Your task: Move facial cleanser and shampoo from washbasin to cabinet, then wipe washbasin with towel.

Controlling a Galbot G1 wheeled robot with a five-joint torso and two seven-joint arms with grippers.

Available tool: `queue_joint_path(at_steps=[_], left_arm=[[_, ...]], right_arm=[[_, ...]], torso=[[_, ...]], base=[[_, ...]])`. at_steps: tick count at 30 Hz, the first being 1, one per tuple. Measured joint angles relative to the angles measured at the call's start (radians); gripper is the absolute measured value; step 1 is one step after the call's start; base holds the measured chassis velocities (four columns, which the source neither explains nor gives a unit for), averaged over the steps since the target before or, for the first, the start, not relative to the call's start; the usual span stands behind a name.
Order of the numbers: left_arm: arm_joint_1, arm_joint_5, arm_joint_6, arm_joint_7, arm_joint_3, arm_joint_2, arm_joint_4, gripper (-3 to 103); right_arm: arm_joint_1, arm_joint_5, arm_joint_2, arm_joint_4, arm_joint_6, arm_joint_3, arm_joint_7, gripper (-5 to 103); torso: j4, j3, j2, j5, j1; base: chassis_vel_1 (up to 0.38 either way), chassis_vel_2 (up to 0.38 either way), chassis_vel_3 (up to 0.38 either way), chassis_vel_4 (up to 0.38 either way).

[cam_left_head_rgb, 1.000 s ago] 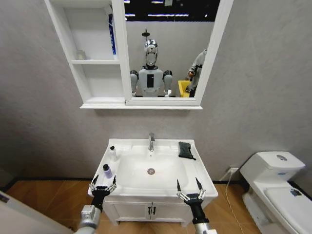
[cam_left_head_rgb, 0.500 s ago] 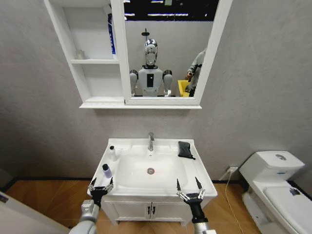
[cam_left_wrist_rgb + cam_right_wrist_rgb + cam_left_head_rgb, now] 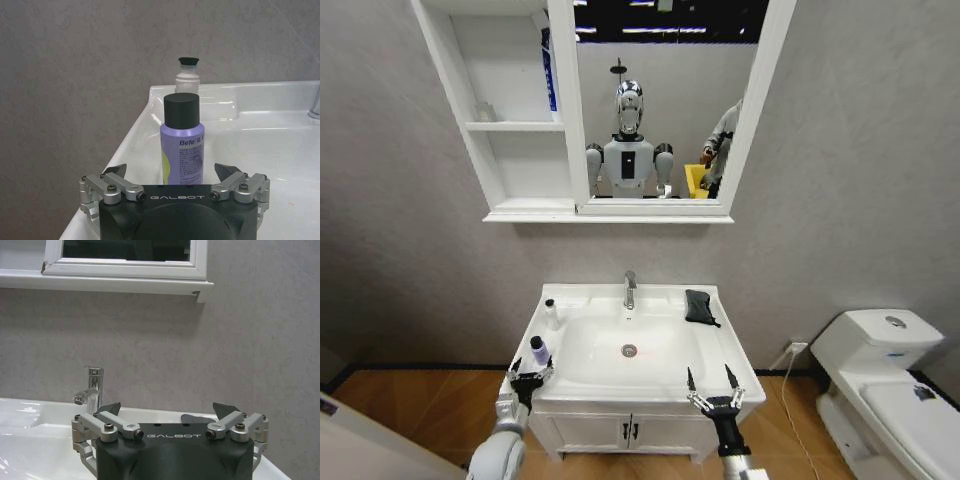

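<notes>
A purple bottle with a black cap [image 3: 539,350] [image 3: 182,147] stands on the left rim of the white washbasin [image 3: 720,352]. A small white bottle with a black cap [image 3: 551,313] [image 3: 188,76] stands behind it. I cannot tell which is the facial cleanser and which the shampoo. My left gripper [image 3: 532,368] [image 3: 171,171] is open, its fingers on either side of the purple bottle and apart from it. The dark towel [image 3: 699,306] [image 3: 196,418] lies on the back right rim. My right gripper [image 3: 712,387] [image 3: 168,409] hangs open at the front right edge. The cabinet [image 3: 515,125] hangs above.
A chrome tap [image 3: 630,290] [image 3: 91,387] stands at the back of the bowl. A blue pack [image 3: 549,70] sits in the upper shelf compartment beside the mirror [image 3: 660,100]. A white toilet [image 3: 890,385] stands to the right. The vanity doors [image 3: 630,432] are below the basin.
My left gripper has moved forward and now straddles the purple bottle. The right gripper has sunk slightly. The camera shifted a little early on.
</notes>
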State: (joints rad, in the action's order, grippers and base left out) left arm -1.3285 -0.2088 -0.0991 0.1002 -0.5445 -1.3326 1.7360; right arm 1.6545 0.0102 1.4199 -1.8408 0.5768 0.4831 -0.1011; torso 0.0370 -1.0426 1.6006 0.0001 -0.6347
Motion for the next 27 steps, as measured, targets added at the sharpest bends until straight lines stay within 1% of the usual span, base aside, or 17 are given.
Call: queue_joint_path(at_steps=[1,2,3,4,7,8,11,12,13,17,18,20,23,24,25,26,27], left_arm=[[0.011,0.0,0.0,0.0,0.002,0.0,-0.009,100],[0.024,0.0,-0.001,0.0,0.003,-0.003,-0.021,86],[0.025,0.0,-0.001,0.0,0.004,-0.004,-0.023,81],[0.025,0.0,-0.001,0.0,0.004,-0.004,-0.023,81],[0.023,0.0,-0.001,-0.001,0.003,-0.004,-0.023,64],[0.023,0.0,-0.001,-0.001,0.003,-0.004,-0.023,64],[0.017,0.001,-0.001,-0.007,0.002,-0.003,-0.012,47],[0.017,0.001,-0.001,-0.007,0.002,-0.003,-0.012,47],[0.012,0.001,-0.001,-0.01,0.001,-0.001,-0.004,43],[-0.021,0.0,-0.006,-0.02,-0.006,0.026,0.074,43],[-0.021,0.0,-0.006,-0.02,-0.006,0.026,0.074,43],[-0.044,-0.019,-0.035,-0.023,-0.012,0.078,0.177,43],[-0.048,-0.034,-0.053,-0.021,-0.014,0.103,0.213,43],[-0.038,-0.088,-0.11,0.001,-0.02,0.169,0.303,43],[-0.017,-0.134,-0.153,0.028,-0.023,0.21,0.354,43],[-0.017,-0.134,-0.153,0.028,-0.023,0.21,0.354,43],[0.013,-0.195,-0.211,0.058,-0.024,0.251,0.398,43]], right_arm=[[0.001,0.002,-0.002,0.002,-0.001,0.001,0.0,100],[0.002,0.003,-0.003,0.004,-0.002,0.003,0.0,100],[0.001,0.003,-0.002,0.004,-0.003,0.003,0.0,100],[0.001,0.003,-0.002,0.004,-0.003,0.003,0.0,100],[0.0,0.001,0.0,0.005,-0.005,0.003,0.0,100],[0.0,0.001,0.0,0.005,-0.005,0.003,0.0,100],[0.001,-0.001,0.001,0.005,-0.005,0.003,0.0,100],[0.001,-0.001,0.001,0.005,-0.005,0.003,0.0,100],[0.002,-0.001,0.001,0.005,-0.005,0.003,-0.001,100],[0.004,-0.001,0.001,0.003,-0.005,0.004,-0.002,100],[0.004,-0.001,0.001,0.003,-0.005,0.004,-0.002,100],[0.003,-0.001,0.0,0.002,-0.005,0.004,-0.002,100],[0.001,-0.001,0.0,0.002,-0.005,0.004,-0.002,100],[-0.002,-0.001,0.0,0.002,-0.005,0.0,-0.002,100],[-0.003,-0.004,0.0,0.002,-0.006,-0.002,-0.002,100],[-0.003,-0.004,0.0,0.002,-0.006,-0.002,-0.002,100],[-0.003,-0.006,0.001,0.002,-0.007,-0.005,-0.002,100]], torso=[[0.0,0.0,0.0,-0.0001,0.0],[0.0,0.0,0.0,-0.0001,0.0],[0.0,0.0,0.0,-0.0001,0.0],[0.0,0.0,0.0,-0.0001,0.0],[0.0,0.0,0.0,0.0,0.0],[0.0,0.0,0.0,0.0,0.0],[0.0,0.0,0.0,-0.0001,0.0],[0.0,0.0,0.0,-0.0001,0.0],[0.0,0.0,0.0,-0.0001,0.0],[0.0002,0.0,0.0,-0.0004,0.0],[0.0002,0.0,0.0,-0.0004,0.0],[0.0002,0.0,0.0,0.0,0.0],[0.0002,0.0,0.0,0.0001,0.0],[0.0003,0.0,0.0,-0.0003,0.0],[0.0002,0.0,0.0,0.0,0.0],[0.0002,0.0,0.0,0.0,0.0],[0.0002,0.0,0.0,-0.0001,0.0]], base=[[0.0,0.0,0.0,0.0],[0.0,0.0,0.0,0.0],[0.0,0.0,0.0,0.0],[0.0,0.0,0.0,0.0],[0.0,0.0,0.0,0.0],[0.0,0.0,0.0,0.0],[0.0,0.0,0.0,0.0],[0.0,0.0,0.0,0.0],[0.0,0.0,0.0,0.0],[0.0,0.0,0.0,0.0],[0.0,0.0,0.0,0.0],[0.0,0.0,0.0,0.0],[0.0,0.0,0.0,0.0],[0.0,0.0,0.0,0.0],[0.0,0.0,0.0,0.0],[0.0,0.0,0.0,0.0],[0.0,0.0,0.0,0.0]])
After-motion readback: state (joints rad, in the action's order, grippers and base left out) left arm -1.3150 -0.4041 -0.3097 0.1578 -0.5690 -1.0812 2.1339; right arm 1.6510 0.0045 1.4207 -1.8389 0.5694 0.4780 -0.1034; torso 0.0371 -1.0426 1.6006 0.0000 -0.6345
